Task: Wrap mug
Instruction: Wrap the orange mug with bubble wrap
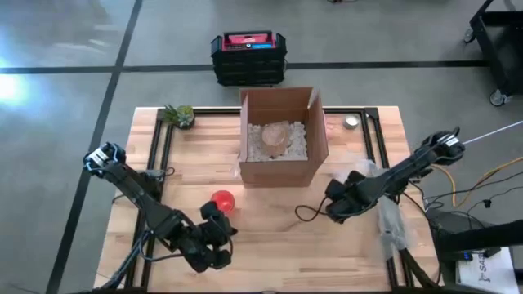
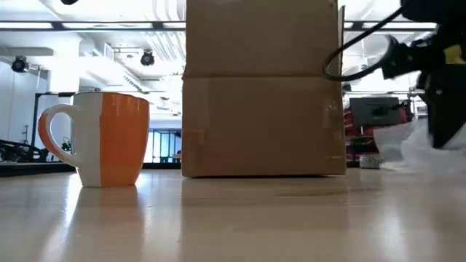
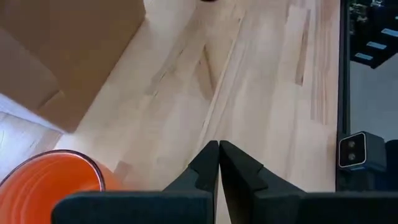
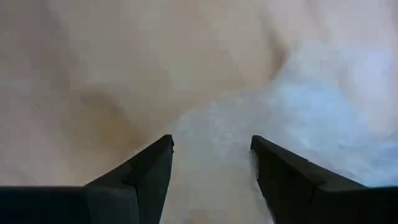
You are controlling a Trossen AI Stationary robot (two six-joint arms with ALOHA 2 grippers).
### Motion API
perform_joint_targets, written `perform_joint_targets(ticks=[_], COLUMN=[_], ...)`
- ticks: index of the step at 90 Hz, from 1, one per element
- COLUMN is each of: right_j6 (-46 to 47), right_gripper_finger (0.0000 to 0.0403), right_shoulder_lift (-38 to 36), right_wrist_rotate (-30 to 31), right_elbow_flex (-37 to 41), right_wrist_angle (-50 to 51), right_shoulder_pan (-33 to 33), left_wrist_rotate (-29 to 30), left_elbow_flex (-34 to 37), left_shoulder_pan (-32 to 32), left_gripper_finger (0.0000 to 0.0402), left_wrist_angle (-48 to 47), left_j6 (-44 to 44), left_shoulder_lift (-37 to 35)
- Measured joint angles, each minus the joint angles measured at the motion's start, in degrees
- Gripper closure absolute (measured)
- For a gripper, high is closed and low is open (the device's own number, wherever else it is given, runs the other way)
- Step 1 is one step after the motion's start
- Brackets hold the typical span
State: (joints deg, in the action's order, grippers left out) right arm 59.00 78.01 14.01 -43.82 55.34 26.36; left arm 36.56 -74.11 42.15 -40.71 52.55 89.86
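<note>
Since the orange mug (image 1: 223, 200) is sitting bare on the wooden table (image 1: 270, 237), just near of the open cardboard box (image 1: 282, 135) and toward its left corner, nothing's been wrapped yet and the step in hand looks like fetching the wrap. The right gripper (image 4: 211, 163) is over on the right side of the table with its fingers spread apart, hovering right above the pale, crinkly wrapping sheet (image 4: 298, 106), which lies near the right edge in the overhead shot. Honestly, the trick here would be to come down on a raised fold rather than a flat patch, pinch only one layer, and lift slowly so the sheet doesn't bunch or drag off the edge. The left gripper (image 3: 219, 163) is parked just near and a bit left of the mug, fingers pressed together on nothing, with the mug's rim showing beside it in its own camera. It'd be smart for that arm to stay clear of the handle (image 2: 52, 138) so the mug doesn't get nudged. The box already has pale packing fill (image 1: 260, 145) and a wrapped-looking lump (image 1: 276, 135) inside, though what that lump is can't be told.
</note>
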Motion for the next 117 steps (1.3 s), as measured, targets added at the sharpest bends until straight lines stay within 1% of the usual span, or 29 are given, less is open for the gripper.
perform_joint_targets(ticks=[6,13,31,39,44,48,52,58,63,70,77,82,88,91,96,100,102,105,109,117], right_j6=[-0.1,-2.0,-8.7,-9.5,-9.6,-9.6,-9.6,-10.0,-10.5,-13.6,-17.9,-20.7,-23.5,-25.0,-26.9,-27.1,-27.0,-26.9,-26.8,-25.1], right_gripper_finger=[0.0203,0.0203,0.0203,0.0203,0.0203,0.0203,0.0203,0.0203,0.0203,0.0203,0.0204,0.0204,0.0204,0.0204,0.0204,0.0204,0.0204,0.0204,0.0204,0.0204], right_shoulder_lift=[0.6,1.8,7.5,10.7,12.8,14.0,14.5,14.8,13.6,11.6,8.8,7.5,6.0,5.6,5.4,5.3,5.4,5.8,6.4,6.5], right_wrist_rotate=[-0.9,-3.0,-13.4,-19.2,-24.1,-28.5,-33.3,-39.1,-41.8,-42.5,-41.7,-38.4,-32.4,-28.1,-19.2,-12.0,-9.5,-8.0,-8.1,-10.4], right_elbow_flex=[0.8,1.8,2.4,1.8,0.5,-0.7,-2.3,-5.4,-7.5,-10.9,-13.6,-15.7,-17.2,-18.0,-18.6,-18.4,-18.2,-17.9,-17.8,-17.6], right_wrist_angle=[-6.0,-15.7,-47.0,-60.2,-67.8,-71.4,-72.8,-72.9,-71.1,-67.8,-59.6,-53.7,-42.9,-38.9,-34.0,-29.9,-28.4,-26.3,-23.4,-18.9], right_shoulder_pan=[0.0,0.2,1.2,1.8,2.0,2.1,2.2,2.2,2.5,2.7,3.2,3.7,4.4,4.9,5.8,6.4,6.7,6.9,6.9,7.2], left_wrist_rotate=[0.1,0.2,0.5,0.5,0.5,0.5,0.5,0.5,0.6,0.9,1.0,1.0,1.1,1.4,1.5,1.6,1.5,1.4,0.2,-5.6], left_elbow_flex=[0.0,0.0,0.0,0.0,0.0,0.0,0.0,0.0,0.0,0.0,0.0,0.0,0.0,0.0,0.1,0.1,0.1,0.1,0.2,0.1], left_shoulder_pan=[0.0,0.0,0.0,0.0,0.0,0.0,0.0,0.0,0.0,0.0,-0.2,-0.2,-0.3,-0.4,-0.6,-0.9,-1.0,-1.0,-1.5,-2.4], left_gripper_finger=[0.0402,0.0402,0.0402,0.0402,0.0402,0.0402,0.0402,0.0402,0.0402,0.0402,0.0402,0.0402,0.0402,0.0402,0.0402,0.0402,0.0402,0.0402,0.0402,0.0402], left_wrist_angle=[0.1,0.3,0.8,1.2,1.1,1.2,1.3,1.3,1.6,1.9,2.6,2.7,3.2,3.7,5.0,6.6,7.4,8.5,10.5,15.4], left_j6=[-0.6,-1.0,-1.1,-1.1,-1.1,-1.1,-1.1,-1.1,-1.1,-1.3,-1.3,-1.3,-1.4,-1.6,-2.4,-3.6,-4.3,-5.2,-6.4,-8.6], left_shoulder_lift=[0.0,0.0,0.0,0.0,0.0,0.0,0.0,0.0,0.0,0.0,0.0,0.0,0.0,0.0,0.2,0.7,1.0,1.6,2.8,5.2])
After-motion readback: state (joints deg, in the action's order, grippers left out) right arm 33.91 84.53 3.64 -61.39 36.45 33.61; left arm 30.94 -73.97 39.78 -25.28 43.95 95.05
